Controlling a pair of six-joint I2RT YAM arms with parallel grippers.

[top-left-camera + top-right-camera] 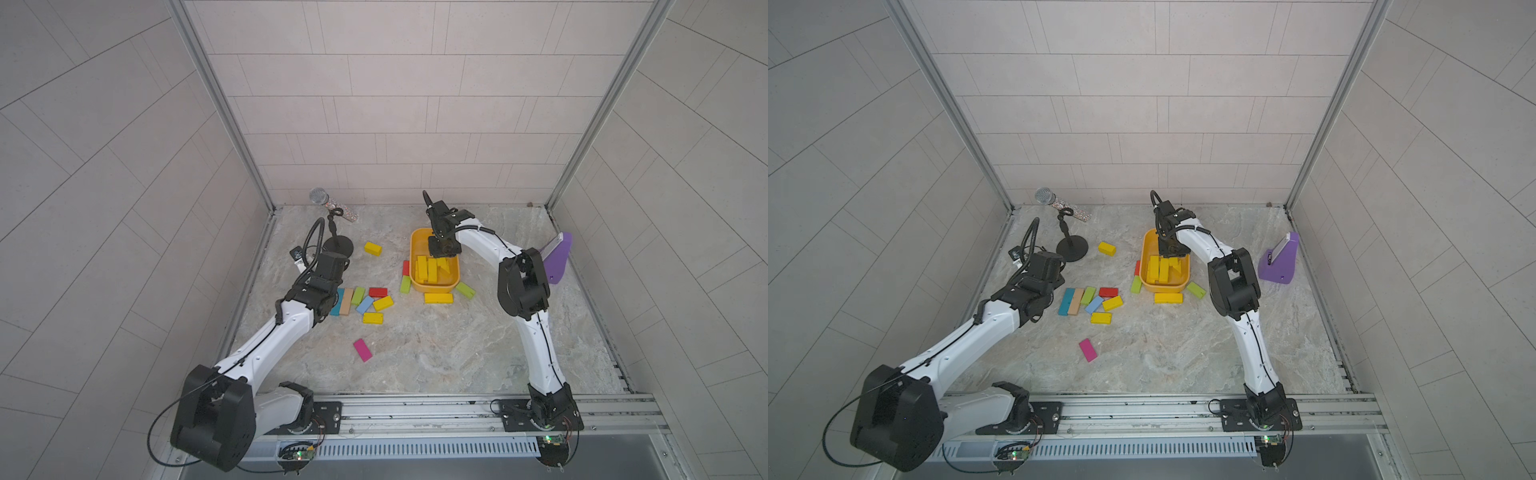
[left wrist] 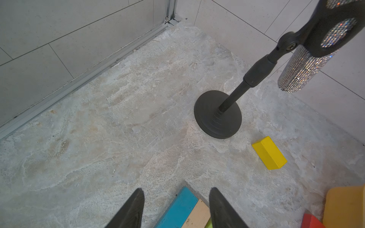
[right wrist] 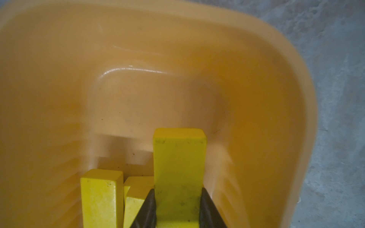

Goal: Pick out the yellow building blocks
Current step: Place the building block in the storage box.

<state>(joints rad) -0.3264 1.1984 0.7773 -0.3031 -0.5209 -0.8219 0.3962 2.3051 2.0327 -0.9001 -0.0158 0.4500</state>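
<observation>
My right gripper (image 3: 178,192) is shut on a yellow building block (image 3: 178,161), held inside the orange-yellow tub (image 3: 138,49) just above its floor. Other yellow blocks (image 3: 100,197) lie beside it in the tub (image 1: 413,249), seen in a top view as a pile (image 1: 428,268). Loose yellow blocks lie on the table: one near the microphone stand (image 1: 372,248), two in the mixed cluster (image 1: 382,303) (image 1: 372,318), and one in front of the tub (image 1: 438,298). My left gripper (image 2: 176,192) is open above a teal block (image 2: 177,209) and a tan block (image 2: 197,215), holding nothing.
A microphone stand (image 1: 338,245) stands at the back left, with its black base (image 2: 217,114) just ahead of my left gripper. A purple holder (image 1: 557,257) sits at the right wall. Red (image 1: 377,292), lime-green (image 1: 465,290), light blue (image 1: 365,304) and pink (image 1: 363,350) blocks lie around.
</observation>
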